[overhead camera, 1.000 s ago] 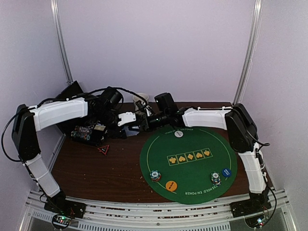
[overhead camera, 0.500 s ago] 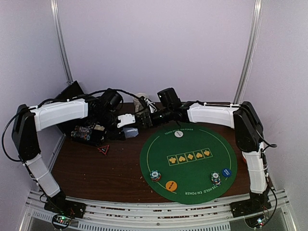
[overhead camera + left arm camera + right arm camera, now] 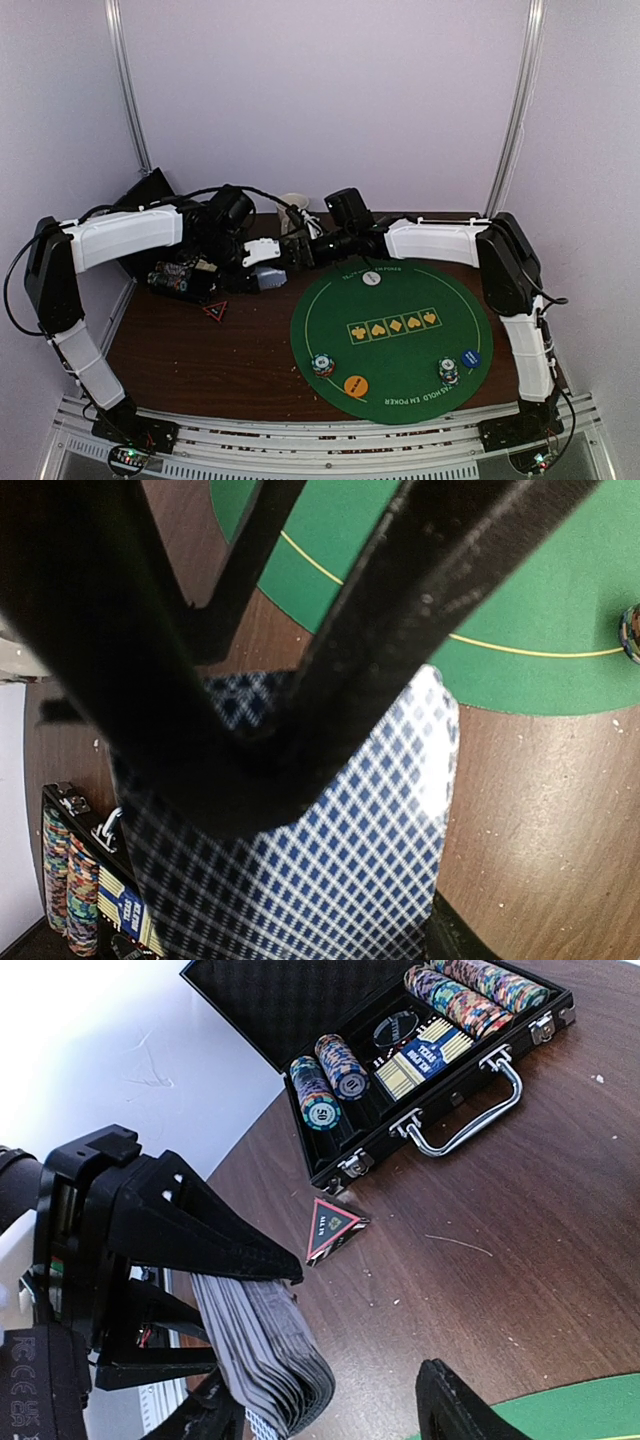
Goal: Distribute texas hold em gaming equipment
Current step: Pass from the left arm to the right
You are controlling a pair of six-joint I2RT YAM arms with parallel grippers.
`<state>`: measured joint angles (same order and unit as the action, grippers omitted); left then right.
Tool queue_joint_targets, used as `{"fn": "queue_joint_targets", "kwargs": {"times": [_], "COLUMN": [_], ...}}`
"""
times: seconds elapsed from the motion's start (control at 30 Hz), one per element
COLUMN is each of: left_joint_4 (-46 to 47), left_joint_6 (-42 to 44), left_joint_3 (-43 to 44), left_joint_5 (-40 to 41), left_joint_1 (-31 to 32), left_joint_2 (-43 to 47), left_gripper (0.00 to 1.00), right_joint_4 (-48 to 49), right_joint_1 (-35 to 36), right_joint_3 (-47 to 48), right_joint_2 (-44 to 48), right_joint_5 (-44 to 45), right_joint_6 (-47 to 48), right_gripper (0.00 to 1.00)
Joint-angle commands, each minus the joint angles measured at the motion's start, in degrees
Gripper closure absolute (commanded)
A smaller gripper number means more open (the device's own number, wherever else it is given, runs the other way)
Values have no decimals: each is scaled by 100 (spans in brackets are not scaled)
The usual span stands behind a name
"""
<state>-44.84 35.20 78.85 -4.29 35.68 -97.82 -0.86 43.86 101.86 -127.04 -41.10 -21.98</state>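
Left hand (image 3: pixel 254 281) is clenched on a thick deck of blue-and-white diamond-backed playing cards (image 3: pixel 265 1355), holding it above the brown wooden desk (image 3: pixel 190 350) just off the far-left rim of the round green felt poker mat (image 3: pixel 400 300). Right hand (image 3: pixel 335 1410) is right up against it, released, fingers spread with the deck's edge showing between them, unpinched. On the mat, a small striped poker-chip stack (image 3: pixel 321 365) sits front-left beside an orange button disc (image 3: pixel 355 386), a second striped chip stack (image 3: pixel 449 371) sits front-right by a blue button disc (image 3: pixel 471 357), and a white button disc (image 3: pixel 371 278) lies at the far rim.
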Motion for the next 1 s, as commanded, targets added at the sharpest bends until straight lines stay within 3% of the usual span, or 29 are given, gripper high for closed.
{"fn": "queue_joint_targets", "kwargs": {"times": [0.0, 0.3, 0.47, 0.7, 0.8, 0.97], "left_joint_4": [345, 666, 670, 634, 668, 1359], "left_joint_6": [-90, -110, -102, -95, -84, -92], "left_joint_3": [97, 30, 13, -81, -85, -322], "left_joint_5": [-45, -226, -175, -205, -161, 241], "left_joint_1": [-15, -26, -38, -61, -57, -61], "left_joint_2": [165, 288, 326, 407, 413, 515], "left_gripper": [48, 48, 48, 47, 37, 15], "right_joint_4": [293, 2174, 2555, 2748, 2709, 2520], "right_joint_1": [127, 135, 128, 73, 62, 63], "right_joint_3": [225, -285, -456, -540, -546, -602], "right_joint_2": [-236, -404, -426, -381, -382, -303], "right_joint_5": [-512, -1329, -1442, -1458, -1494, -1502], "right_joint_6": [-246, -1757, -2020, -2196, -2246, -2305], "right_gripper": [40, 48, 53, 86, 99, 100]}}
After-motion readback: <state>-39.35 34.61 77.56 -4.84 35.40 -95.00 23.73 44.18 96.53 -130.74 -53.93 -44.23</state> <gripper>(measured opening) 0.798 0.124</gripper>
